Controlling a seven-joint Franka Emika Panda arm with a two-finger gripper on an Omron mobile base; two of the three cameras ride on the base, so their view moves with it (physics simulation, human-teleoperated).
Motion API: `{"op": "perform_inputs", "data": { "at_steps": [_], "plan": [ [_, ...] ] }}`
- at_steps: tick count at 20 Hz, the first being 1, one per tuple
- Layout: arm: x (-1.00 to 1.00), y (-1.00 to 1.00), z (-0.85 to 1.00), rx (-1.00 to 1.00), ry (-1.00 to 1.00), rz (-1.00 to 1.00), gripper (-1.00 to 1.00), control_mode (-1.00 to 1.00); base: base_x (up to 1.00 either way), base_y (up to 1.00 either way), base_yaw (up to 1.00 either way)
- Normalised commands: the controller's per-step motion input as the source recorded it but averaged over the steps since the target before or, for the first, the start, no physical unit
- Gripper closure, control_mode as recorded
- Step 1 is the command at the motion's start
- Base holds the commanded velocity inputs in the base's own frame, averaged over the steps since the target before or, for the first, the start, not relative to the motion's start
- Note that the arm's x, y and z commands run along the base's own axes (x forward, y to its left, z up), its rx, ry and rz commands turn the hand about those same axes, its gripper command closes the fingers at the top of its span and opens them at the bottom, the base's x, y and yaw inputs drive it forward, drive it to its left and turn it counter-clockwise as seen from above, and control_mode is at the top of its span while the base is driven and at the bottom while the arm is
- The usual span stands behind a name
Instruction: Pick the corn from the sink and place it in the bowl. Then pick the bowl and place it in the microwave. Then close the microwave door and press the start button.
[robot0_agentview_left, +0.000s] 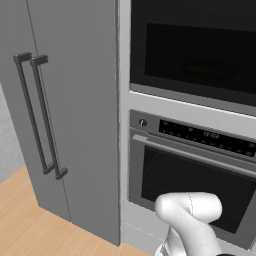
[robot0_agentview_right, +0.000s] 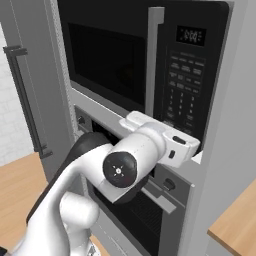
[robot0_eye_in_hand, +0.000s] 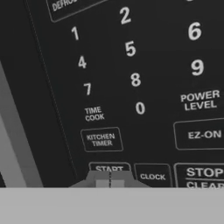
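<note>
Left base view: closed microwave door, black with a dark window, set high in a grey wall unit. Beneath it an oven with a knob and a dark control strip (markings too small to read). To the left a tall grey cabinet door with two dark vertical handles, above a wooden floor. White arm rising at lower right.

Right base view: microwave with door closed, vertical grey handle, then a black keypad under a small display (digits illegible). White arm reaching up to the keypad's lower edge; fingertips hidden behind the hand. Corner of a wooden worktop at lower right.

Hand view: close on the keypad. Readable: digits 0 to 9 in part, "TIME COOK", "KITCHEN TIMER", "POWER LEVEL", "EZ-ON", "CLOCK", "STOP CLEAR", a cut-off "DEFRO". End effector with fingers pressed together, holding nothing, tips right at the "START" button.
</note>
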Motion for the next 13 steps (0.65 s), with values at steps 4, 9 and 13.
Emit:
{"op": "perform_inputs", "data": {
  "at_steps": [4,9,13],
  "plan": [
    [0.49,-0.11,-0.13,0.0,0.0,0.1,1.0,-1.0,0.0,0.0,0.0],
    [0.23,0.13,-0.11,0.0,0.0,0.02,1.0,-1.0,0.0,0.0,0.0],
    [0.0,0.39,0.0,0.0,0.0,0.0,1.0,-1.0,0.0,0.0,0.0]
  ]
}}
